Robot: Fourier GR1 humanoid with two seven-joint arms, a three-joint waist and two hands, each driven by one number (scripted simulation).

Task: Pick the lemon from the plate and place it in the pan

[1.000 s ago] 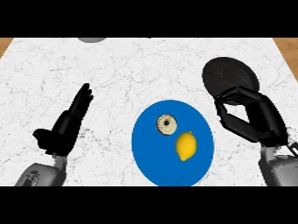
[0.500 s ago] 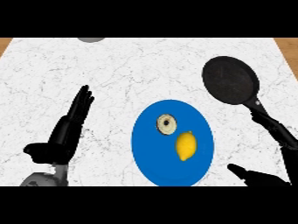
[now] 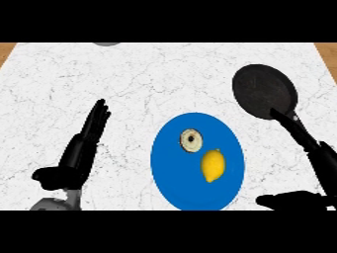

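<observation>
The yellow lemon (image 3: 213, 165) lies on the right half of a blue plate (image 3: 177, 184), just below a round pale slice (image 3: 191, 140). The black pan (image 3: 264, 90) sits up and to the right of the plate, its handle pointing down-right. My right hand (image 3: 331, 170) is at the lower right, fingers straight along the line of the pan's handle and thumb stuck out to the left; it is open, holds nothing and stays right of the plate. My left hand (image 3: 83, 148) rests open left of the plate, fingers up.
The white marble counter (image 3: 149, 79) runs to wooden strips at both sides. A small grey object (image 3: 106, 43) peeks in at the far edge, top left.
My right hand has pulled back from beside the pan to the lower right, and its fingers have gone from curled to straight. The left hand sank slightly. Lemon, plate and pan stay put.
</observation>
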